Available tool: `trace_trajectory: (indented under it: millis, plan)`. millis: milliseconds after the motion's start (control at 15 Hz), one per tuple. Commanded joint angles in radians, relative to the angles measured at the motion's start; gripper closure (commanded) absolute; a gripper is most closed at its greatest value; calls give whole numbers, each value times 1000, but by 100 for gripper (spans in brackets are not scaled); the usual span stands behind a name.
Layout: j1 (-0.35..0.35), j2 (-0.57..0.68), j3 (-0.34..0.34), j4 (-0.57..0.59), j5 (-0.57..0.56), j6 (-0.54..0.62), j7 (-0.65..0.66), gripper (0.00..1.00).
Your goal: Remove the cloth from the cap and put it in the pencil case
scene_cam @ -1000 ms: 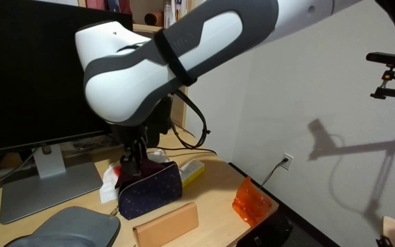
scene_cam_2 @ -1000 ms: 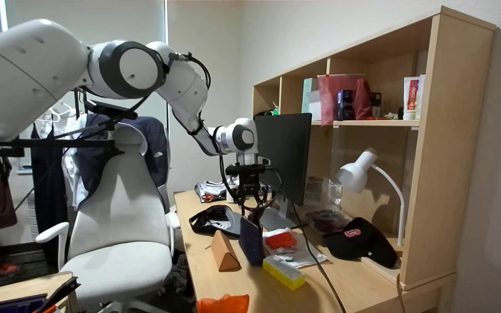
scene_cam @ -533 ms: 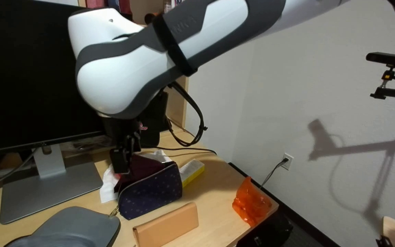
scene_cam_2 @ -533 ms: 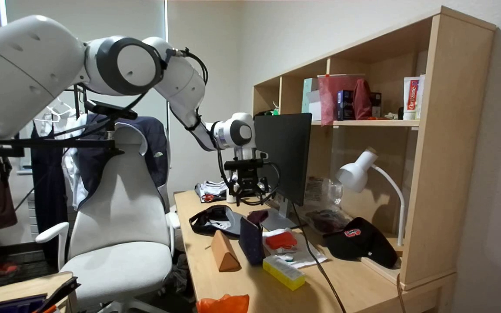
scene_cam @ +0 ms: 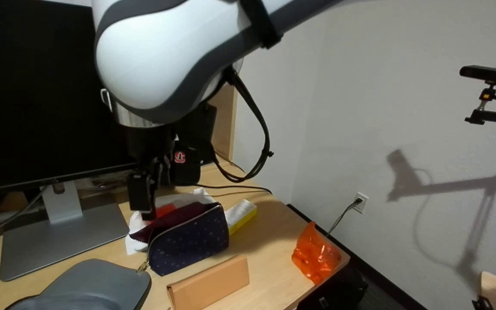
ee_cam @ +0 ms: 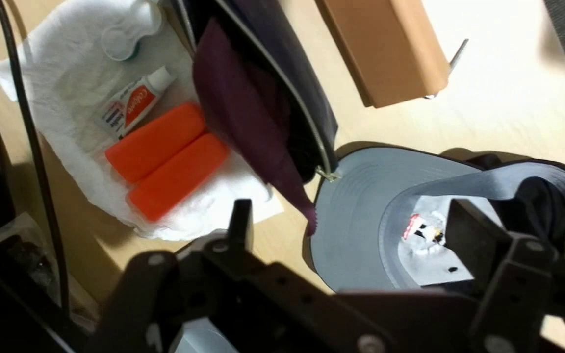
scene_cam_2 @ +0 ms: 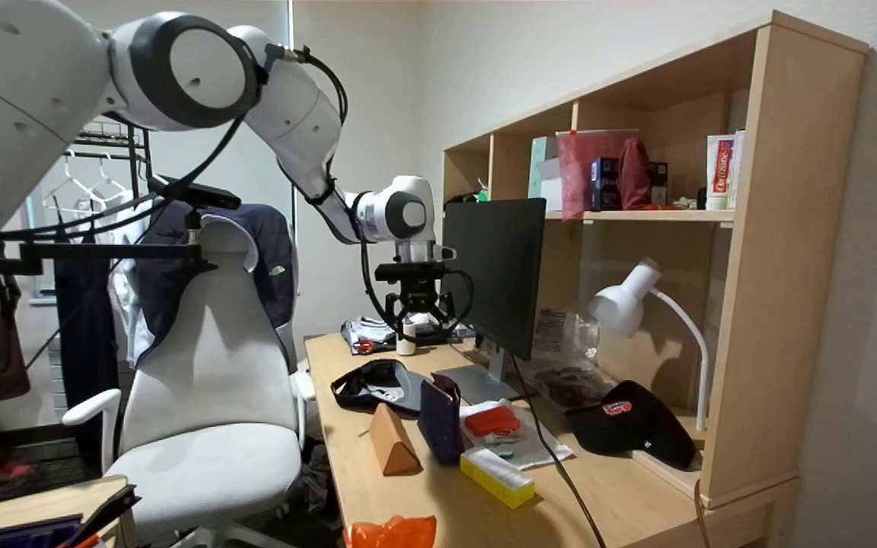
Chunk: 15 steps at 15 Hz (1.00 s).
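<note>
Cloth (ee_cam: 248, 103): maroon, toothed along one edge; part of it is lying inside the pencil case (scene_cam: 190, 243), the rest is spilling over the rim; one corner is trailing close to the brim of the grey cap (ee_cam: 371, 196), and whether the two are touching I am failing to tell.
Pencil case: dark blue, dotted; standing upright on the worktop (scene_cam: 269, 252), its mouth gaping along the zip.
Grey cap: lying open side up, lining and label showing, brim facing the pencil case's zip-pull end.
End effector (ee_cam: 352, 223): hanging over the worktop, higher than the pencil case; I am seeing its two fingers standing wide apart, clear of the cloth.
White paper (ee_cam: 214, 198): spreading flat on the side where the cloth is spilling out; carrying a toothpaste tube (ee_cam: 138, 103) and two red pieces (ee_cam: 157, 142).
Tan case (scene_cam: 211, 282): three-sided, resting near the pencil case on the opposite side.
Yellow box (scene_cam_2: 488, 483): lying just beside the pencil case.
Orange plastic (scene_cam: 314, 254): sitting crumpled at the worktop's edge.
Monitor (scene_cam_2: 492, 274): standing on a grey foot.
Black cap (scene_cam_2: 629, 430): lying beneath the shelf (scene_cam_2: 789, 266), red emblem showing.
Lamp (scene_cam_2: 625, 304): white, bending its head towards the monitor.
Chair (scene_cam_2: 202, 365): pale, standing alongside the worktop, a dark jacket (scene_cam_2: 271, 243) hanging over its back.
</note>
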Motion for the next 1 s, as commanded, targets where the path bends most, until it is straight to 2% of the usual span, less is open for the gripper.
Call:
trace_trajectory:
  millis: [0, 267, 533, 733, 933]
  plan:
    - [-42, -160, 45, -218, 98, 91, 6, 0]
    - [-79, -284, 80, -399, 277, 109, -7, 0]
    - [-101, -397, 65, -546, 417, 138, -7, 0]
    - [-104, -466, 40, -596, 440, 114, 29, 0]
    - [-100, -530, 2, -615, 388, 70, 137, 0]
